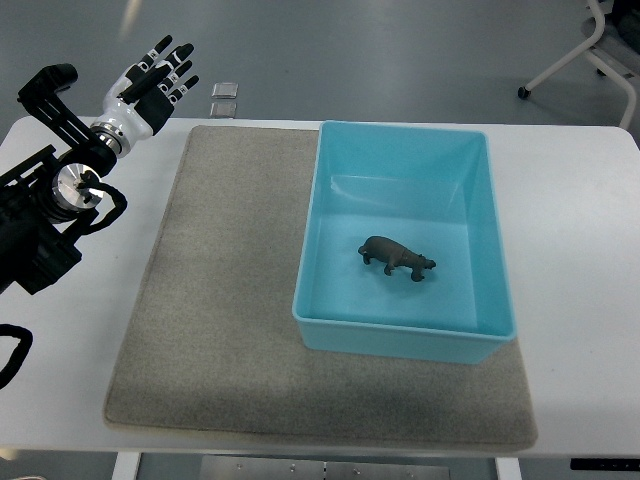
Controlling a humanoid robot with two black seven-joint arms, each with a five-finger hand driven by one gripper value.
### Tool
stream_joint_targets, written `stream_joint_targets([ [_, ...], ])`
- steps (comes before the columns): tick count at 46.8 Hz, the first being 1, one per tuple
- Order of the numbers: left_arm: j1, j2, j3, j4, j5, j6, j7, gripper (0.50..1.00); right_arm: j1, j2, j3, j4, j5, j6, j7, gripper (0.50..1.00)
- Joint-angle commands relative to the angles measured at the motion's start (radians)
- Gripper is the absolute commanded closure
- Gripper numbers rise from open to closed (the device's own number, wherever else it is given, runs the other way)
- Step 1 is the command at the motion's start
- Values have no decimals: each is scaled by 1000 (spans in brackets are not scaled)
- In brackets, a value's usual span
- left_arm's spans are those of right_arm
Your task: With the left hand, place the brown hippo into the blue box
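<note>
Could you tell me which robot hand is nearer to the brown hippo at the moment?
Left. The left robot hand is raised over the table's far-left corner, well away from the brown hippo, which stands inside the blue box. The right one is out of view.

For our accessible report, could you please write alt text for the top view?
A brown hippo stands inside a blue box on a grey mat on a white table. The left hand, fingers open and empty, is raised at the table's far left corner.

the left robot hand [155,80] hangs raised at the far left, fingers extended and holding nothing.
</note>
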Motion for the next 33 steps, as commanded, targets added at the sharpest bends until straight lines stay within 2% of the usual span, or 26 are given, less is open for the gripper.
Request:
stream_joint_targets([
  [1,-2,2,-2,1,0,0,0,504,0,0,0,0,0,0,0,564],
  [33,11,0,-5,3,-11,-37,0,504,1,0,2,20,-2,15,-3,564],
])
